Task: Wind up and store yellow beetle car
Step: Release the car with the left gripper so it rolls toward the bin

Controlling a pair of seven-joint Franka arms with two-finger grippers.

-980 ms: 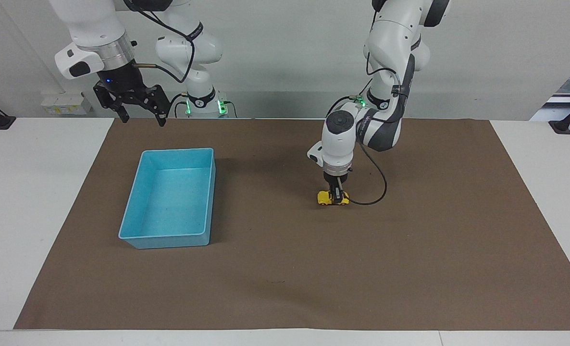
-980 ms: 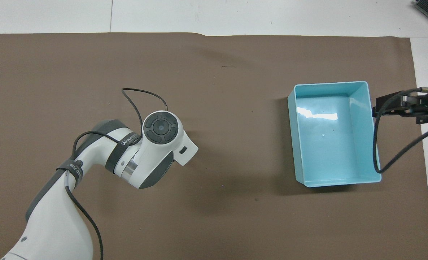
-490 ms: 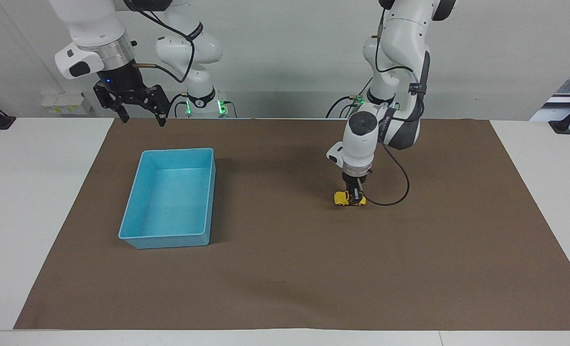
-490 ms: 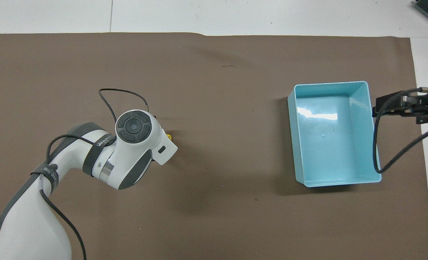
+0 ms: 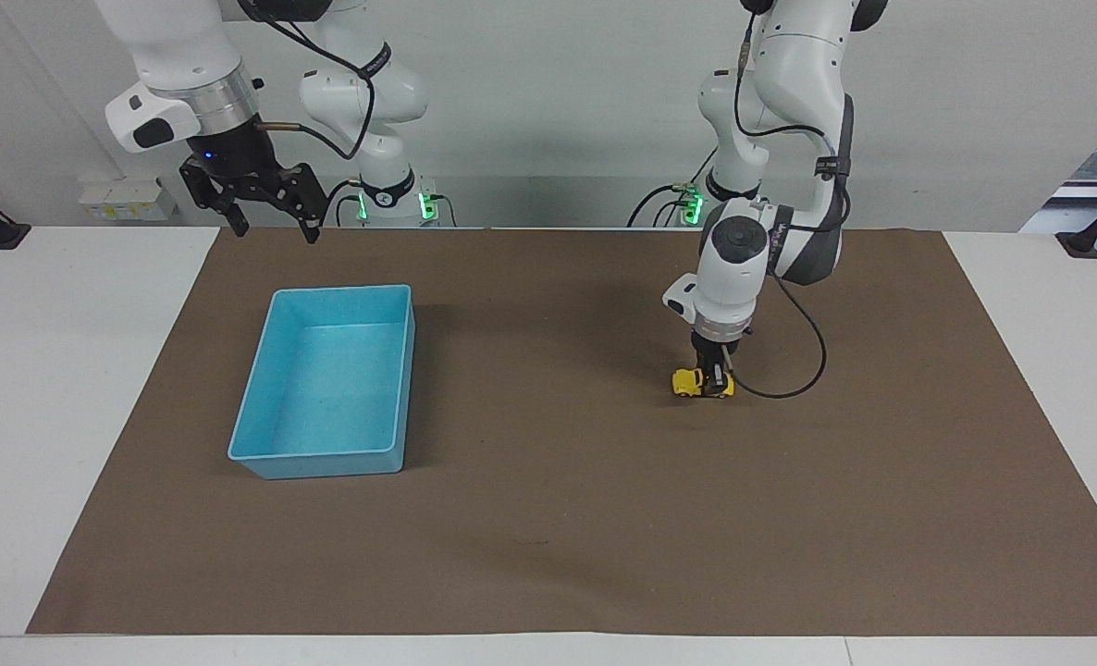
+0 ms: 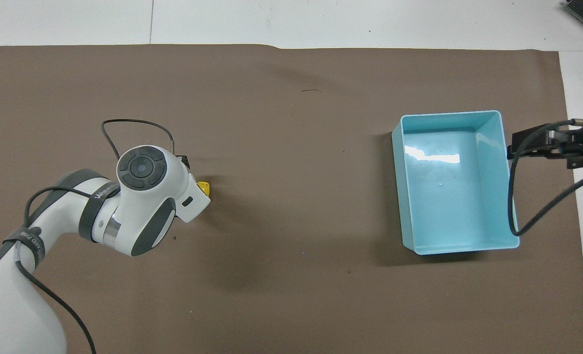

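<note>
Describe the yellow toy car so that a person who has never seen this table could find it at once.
Start at the brown mat covering the table, and go from the blue tray toward the left arm's end. There the left gripper is shut on the yellow beetle car, on the mat. It is the only yellow thing, far smaller than the tray.

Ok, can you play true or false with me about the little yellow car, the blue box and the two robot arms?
1. The yellow beetle car sits inside the blue tray. False: it is on the brown mat.
2. The left gripper is shut on the car. True.
3. The tray has nothing in it. True.
4. The right gripper holds the car. False: it is open and up in the air, holding nothing.
</note>
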